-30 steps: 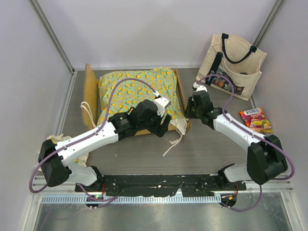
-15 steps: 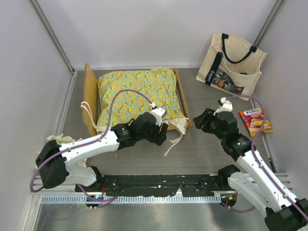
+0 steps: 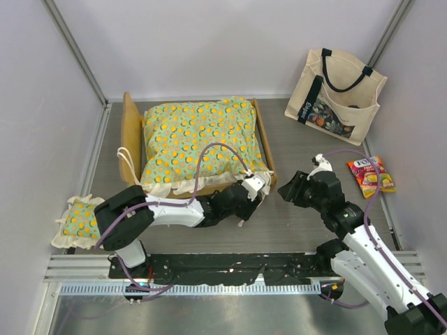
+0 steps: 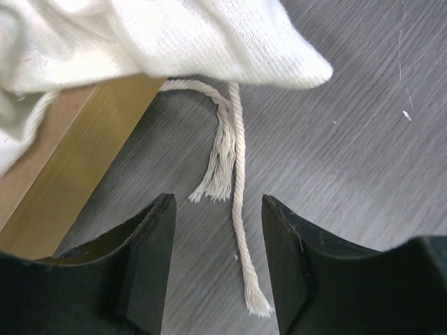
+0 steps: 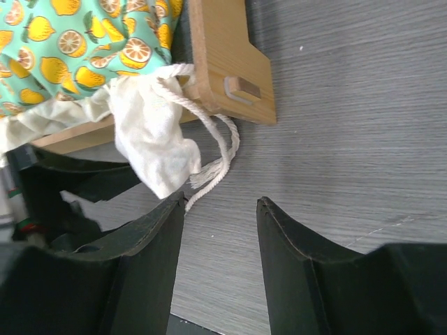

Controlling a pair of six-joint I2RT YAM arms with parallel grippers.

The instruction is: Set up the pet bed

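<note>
The pet bed's light-wood frame [image 3: 130, 139] stands at the back left with the green orange-print mattress cushion [image 3: 195, 139] lying in it. The cushion's cream ruffle [image 4: 174, 35] and a tie cord [image 4: 237, 153] hang over the front right corner. My left gripper [image 3: 257, 187] is open and low at that corner, and the cord's end lies on the table between its jaws [image 4: 216, 202]. My right gripper [image 3: 286, 190] is open and empty, just right of the corner [image 5: 223, 63], over bare table [image 5: 220, 199].
A small matching ruffled pillow [image 3: 77, 218] lies at the near left by the left arm's base. A cream tote bag [image 3: 335, 91] leans on the back right wall. A candy packet [image 3: 371, 174] lies at the right.
My left gripper has come off the cushion and moved down to the bed's front right corner. My right gripper has drawn back from that corner. The small pillow now shows at the near left.
</note>
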